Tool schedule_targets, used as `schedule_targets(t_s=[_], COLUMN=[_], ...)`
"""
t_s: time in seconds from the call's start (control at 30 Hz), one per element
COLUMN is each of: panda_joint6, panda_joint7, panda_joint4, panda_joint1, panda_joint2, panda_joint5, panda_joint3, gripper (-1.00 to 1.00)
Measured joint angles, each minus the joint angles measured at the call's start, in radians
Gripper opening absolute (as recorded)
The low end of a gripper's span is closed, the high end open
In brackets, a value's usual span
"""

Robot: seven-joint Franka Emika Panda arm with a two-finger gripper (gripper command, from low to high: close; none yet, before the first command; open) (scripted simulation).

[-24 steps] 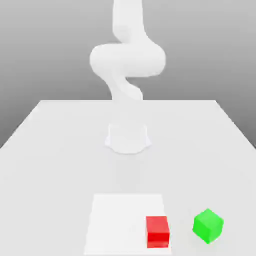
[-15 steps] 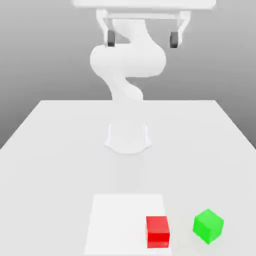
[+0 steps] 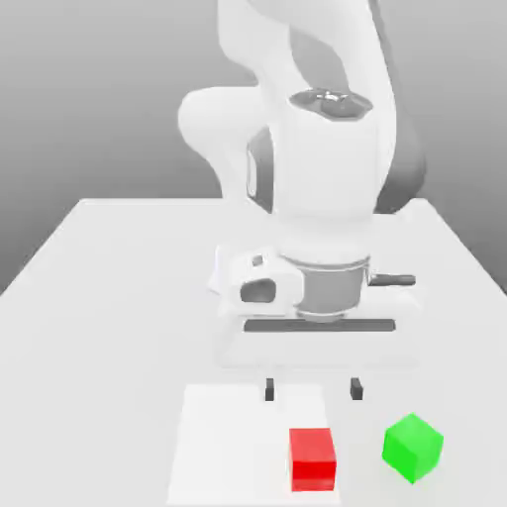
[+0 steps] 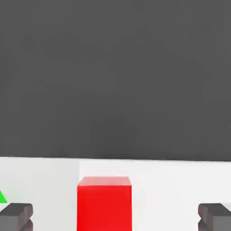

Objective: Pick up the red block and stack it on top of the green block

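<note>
The red block (image 3: 313, 458) rests on a white square patch (image 3: 223, 446) near the table's front edge. To the exterior view's right of it sits the green block (image 3: 412, 447), apart from it. My gripper (image 3: 312, 390) hangs open just above and behind the red block, its two dark fingertips (image 3: 268, 390) spread wide. In the hand view the red block (image 4: 104, 203) lies between the two finger pads (image 4: 16, 215), untouched, and a corner of the green block (image 4: 2, 197) peeks in at the edge.
The white table (image 3: 119, 287) stretches back to the arm's round base (image 3: 233, 277). The arm's bulky wrist and hand (image 3: 322, 218) loom over the table's middle.
The arm has swung down from high above into the scene. The open gripper has dropped to just above the red block. Both blocks stayed put.
</note>
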Motion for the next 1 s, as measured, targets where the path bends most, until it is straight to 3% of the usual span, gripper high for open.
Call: schedule_targets(t_s=[0.13,0.17,0.4,0.57,0.83,1.0], panda_joint6=[0.112,0.142,0.149,0.02,-0.093,0.021], panda_joint7=[0.026,0.032,0.034,0.004,0.223,0.305], panda_joint4=[0.014,0.019,0.02,-0.003,0.019,0.031], panda_joint1=[0.018,0.025,0.026,0.01,0.161,0.208], panda_joint2=[0.145,0.181,0.189,0.036,-0.053,0.075], panda_joint5=[-0.031,-0.039,-0.042,0.002,0.014,-0.054], panda_joint3=[-0.021,-0.031,-0.032,-0.004,0.101,0.075], gripper=[0.0,-1.0,-1.0,-1.0,-1.0,-1.0])
